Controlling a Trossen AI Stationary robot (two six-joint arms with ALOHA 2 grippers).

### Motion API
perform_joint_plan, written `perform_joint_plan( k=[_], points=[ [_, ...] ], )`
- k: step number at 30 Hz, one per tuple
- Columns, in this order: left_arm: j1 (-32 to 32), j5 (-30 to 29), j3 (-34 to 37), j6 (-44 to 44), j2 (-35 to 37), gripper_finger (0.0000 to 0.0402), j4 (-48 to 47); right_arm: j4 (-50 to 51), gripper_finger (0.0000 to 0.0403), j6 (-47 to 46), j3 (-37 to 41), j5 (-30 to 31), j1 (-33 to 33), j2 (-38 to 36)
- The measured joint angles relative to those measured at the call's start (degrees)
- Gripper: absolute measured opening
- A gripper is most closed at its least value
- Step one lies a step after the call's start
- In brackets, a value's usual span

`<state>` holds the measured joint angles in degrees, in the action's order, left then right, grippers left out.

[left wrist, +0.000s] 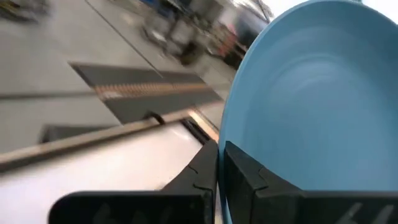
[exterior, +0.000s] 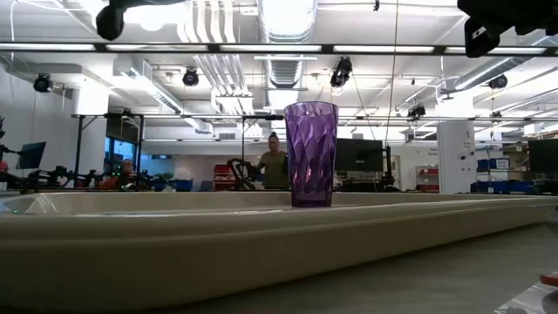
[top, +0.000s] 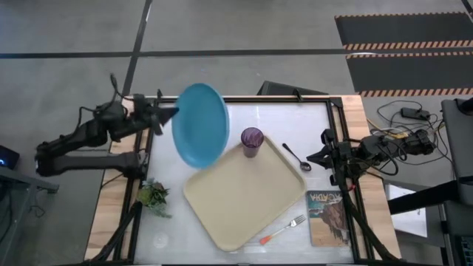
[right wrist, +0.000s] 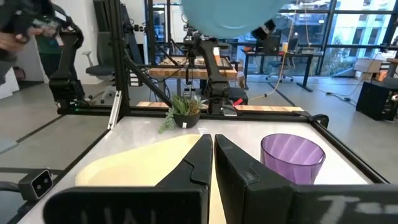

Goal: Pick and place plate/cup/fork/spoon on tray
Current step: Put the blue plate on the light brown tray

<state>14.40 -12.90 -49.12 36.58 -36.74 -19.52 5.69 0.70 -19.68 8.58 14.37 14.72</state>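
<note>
My left gripper [top: 168, 116] is shut on the light-blue plate [top: 200, 123], which is held up in the air over the table's left part; it also shows in the right wrist view [right wrist: 233, 15]. The purple cup [top: 252, 142] stands upright on the beige tray [top: 236, 196] near its far corner. The dark spoon [top: 295, 157] lies on the table right of the tray. The orange-handled fork [top: 281, 231] lies by the tray's near right edge. My right gripper [top: 325, 156] is shut and empty at the table's right side. My left gripper pinches the plate's rim [left wrist: 225, 140] between its two fingers, one finger on each face. The fingers come level from the table's left side. The plate is lifted clear of the table and tilted, its hollow face showing from above.
A small potted plant [top: 154, 196] stands at the table's left near side. A printed book [top: 327, 216] lies at the near right. People show in the room beyond the table in the low view.
</note>
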Motion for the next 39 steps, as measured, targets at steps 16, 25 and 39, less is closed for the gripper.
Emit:
perform_joint_plan(
  k=[16, 25, 39],
  points=[
    [-27.34, -5.61, -0.57, 17.99, -28.5, 0.0, -6.26, 1.11, 0.0009, -2.26, 0.11, 0.0, 0.0, 0.0],
    [-28.4, -6.5, -0.48, 23.18, -39.9, 0.0, -8.57, 1.09, 0.0009, -2.26, 0.11, 0.0, 0.0, 0.0],
    [-28.4, -8.13, -0.11, 24.61, -45.72, 0.0, -8.48, 1.09, 0.0009, -2.24, 0.22, 0.0, 0.0, 0.0]
  ],
)
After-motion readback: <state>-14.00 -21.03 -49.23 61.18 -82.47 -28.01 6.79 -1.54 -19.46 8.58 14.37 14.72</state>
